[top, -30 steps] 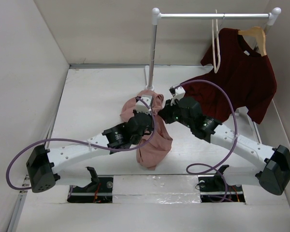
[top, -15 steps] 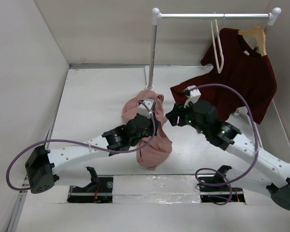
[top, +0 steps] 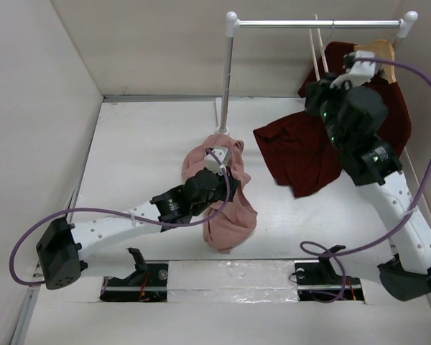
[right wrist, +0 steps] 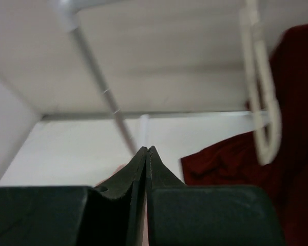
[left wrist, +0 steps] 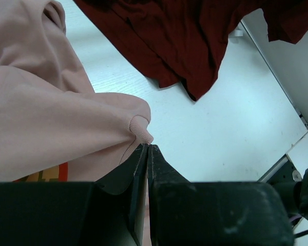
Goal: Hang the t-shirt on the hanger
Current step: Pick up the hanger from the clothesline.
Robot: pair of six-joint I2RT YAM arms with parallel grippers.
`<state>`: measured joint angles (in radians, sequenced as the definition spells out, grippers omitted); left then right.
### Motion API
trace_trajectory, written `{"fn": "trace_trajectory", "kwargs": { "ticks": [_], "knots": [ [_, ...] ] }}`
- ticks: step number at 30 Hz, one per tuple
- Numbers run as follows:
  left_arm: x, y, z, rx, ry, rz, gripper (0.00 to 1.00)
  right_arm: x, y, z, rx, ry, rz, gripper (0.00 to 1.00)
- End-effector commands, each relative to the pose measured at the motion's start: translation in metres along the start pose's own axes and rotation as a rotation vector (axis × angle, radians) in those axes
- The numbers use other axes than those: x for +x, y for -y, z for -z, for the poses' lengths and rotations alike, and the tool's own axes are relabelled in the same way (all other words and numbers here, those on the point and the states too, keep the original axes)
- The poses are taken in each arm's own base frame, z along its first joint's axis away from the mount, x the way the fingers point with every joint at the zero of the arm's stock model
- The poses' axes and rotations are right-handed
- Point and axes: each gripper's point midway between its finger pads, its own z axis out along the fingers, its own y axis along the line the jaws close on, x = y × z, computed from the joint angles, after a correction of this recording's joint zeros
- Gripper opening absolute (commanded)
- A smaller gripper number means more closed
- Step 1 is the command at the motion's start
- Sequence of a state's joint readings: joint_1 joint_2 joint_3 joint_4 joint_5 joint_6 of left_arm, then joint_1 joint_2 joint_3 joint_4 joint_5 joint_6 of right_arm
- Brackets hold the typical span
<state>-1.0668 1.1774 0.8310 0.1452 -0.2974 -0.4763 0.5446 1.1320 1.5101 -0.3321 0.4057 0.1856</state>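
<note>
The salmon-pink t-shirt [top: 226,215] lies bunched at the table's middle, partly lifted. My left gripper [top: 226,180] is shut on its ribbed edge [left wrist: 138,128], and a bit of orange print [left wrist: 46,174] shows beside the fingers. The pale cream hanger [top: 317,54] hangs from the rail [top: 316,23] at the back right. My right gripper [top: 314,97] is raised just below and in front of that hanger, slightly open with nothing between its fingers. In the right wrist view the hanger [right wrist: 262,102] is blurred, up and to the right of the tips [right wrist: 147,148].
A dark maroon t-shirt [top: 302,151] hangs on a tan wooden hanger [top: 379,50], its lower part draped on the table. The rack's white post [top: 226,79] stands behind the pink shirt. Walls close in on the left, back and right.
My right gripper let go of the pink t-shirt, swung up and right to the hanger, and is starting to open. The left gripper kept its hold and hardly moved.
</note>
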Motion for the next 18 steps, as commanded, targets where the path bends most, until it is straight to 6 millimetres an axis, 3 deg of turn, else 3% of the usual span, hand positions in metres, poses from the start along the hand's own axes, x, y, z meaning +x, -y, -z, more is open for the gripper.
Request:
{"fn": "trace_trajectory", "kwargs": {
  "ticks": [1,2,3,4,5,6,7,10,11,13,18],
  "knots": [
    [-0.017,0.014,0.009,0.084,0.064,0.027,0.0,-0.056,0.055,-0.009,0.198,0.106,0.061,0.24],
    [-0.015,0.014,0.009,0.086,0.059,0.026,0.0,-0.054,0.062,-0.021,0.218,0.092,0.072,0.34],
    [-0.015,0.014,0.011,0.09,0.062,0.027,0.0,-0.067,0.065,-0.024,0.212,0.109,0.067,0.43],
    [-0.013,0.013,0.011,0.088,0.06,0.027,0.0,-0.07,0.071,-0.031,0.216,0.11,0.071,0.59],
    [-0.012,0.012,0.011,0.089,0.058,0.024,0.0,-0.074,0.088,-0.038,0.243,0.104,0.081,0.64],
    [-0.013,0.012,0.013,0.092,0.061,0.026,0.0,-0.054,0.089,-0.057,0.211,0.028,0.097,0.66],
    [-0.014,0.012,0.014,0.092,0.064,0.022,0.0,-0.068,0.091,-0.06,0.215,0.048,0.094,0.67],
    [-0.013,0.01,0.017,0.09,0.069,0.023,0.0,-0.058,0.112,-0.082,0.25,0.014,0.118,0.67],
    [-0.014,0.01,0.018,0.094,0.073,0.028,0.0,-0.064,0.115,-0.085,0.234,0.019,0.116,0.67],
    [-0.013,0.01,0.018,0.095,0.071,0.029,0.0,-0.046,0.123,-0.102,0.229,-0.047,0.117,0.67],
    [-0.011,0.007,0.022,0.096,0.067,0.033,0.0,-0.031,0.128,-0.119,0.218,-0.097,0.126,0.57]
  ]
}}
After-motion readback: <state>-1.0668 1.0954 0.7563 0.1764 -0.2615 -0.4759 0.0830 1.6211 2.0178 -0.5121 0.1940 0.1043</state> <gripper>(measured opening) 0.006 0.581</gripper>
